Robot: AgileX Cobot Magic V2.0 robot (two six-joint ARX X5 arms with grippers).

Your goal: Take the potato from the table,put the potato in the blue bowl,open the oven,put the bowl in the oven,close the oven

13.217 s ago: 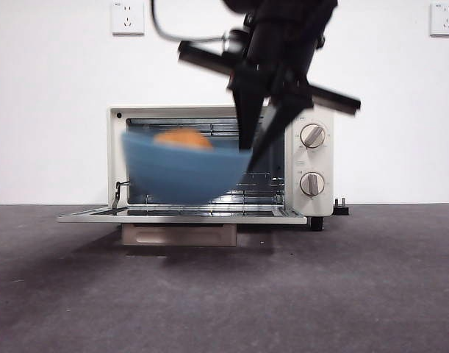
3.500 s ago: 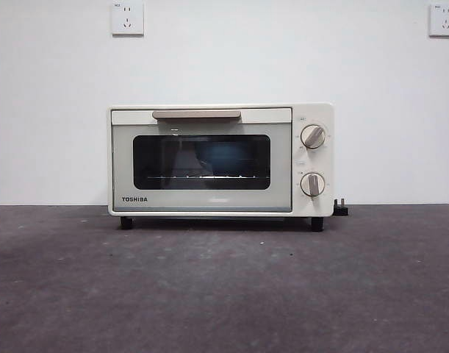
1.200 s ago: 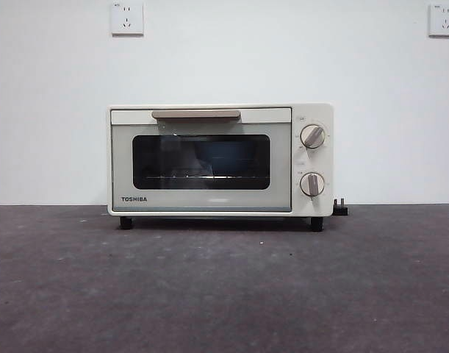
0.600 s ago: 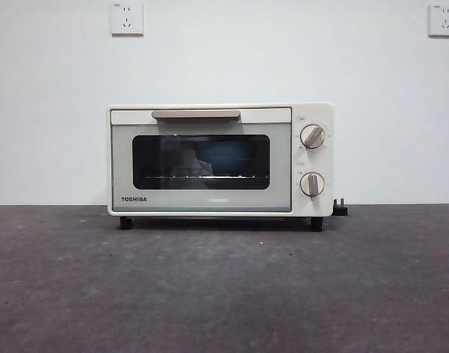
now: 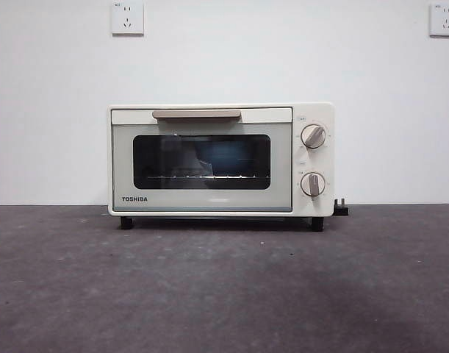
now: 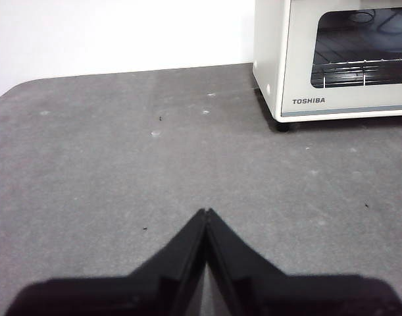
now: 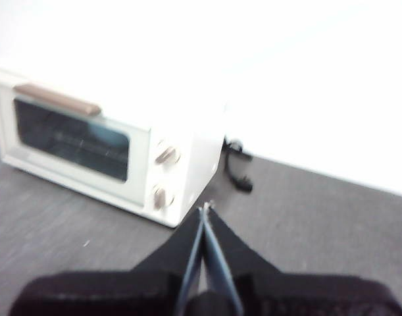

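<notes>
1. The oven [image 5: 220, 159] stands at the centre of the front view on the dark grey bench [image 5: 224, 287], its door shut and the beige handle [image 5: 196, 114] along the top.
2. Through the dark glass a blue shape, the blue bowl [image 5: 223, 157], shows dimly inside; the potato cannot be made out.
3. The left tool [image 6: 206, 212] hangs over bare bench, tips pressed together.
4. The right tool [image 7: 205, 208], blurred, is likewise pressed together, holding nothing.
</notes>
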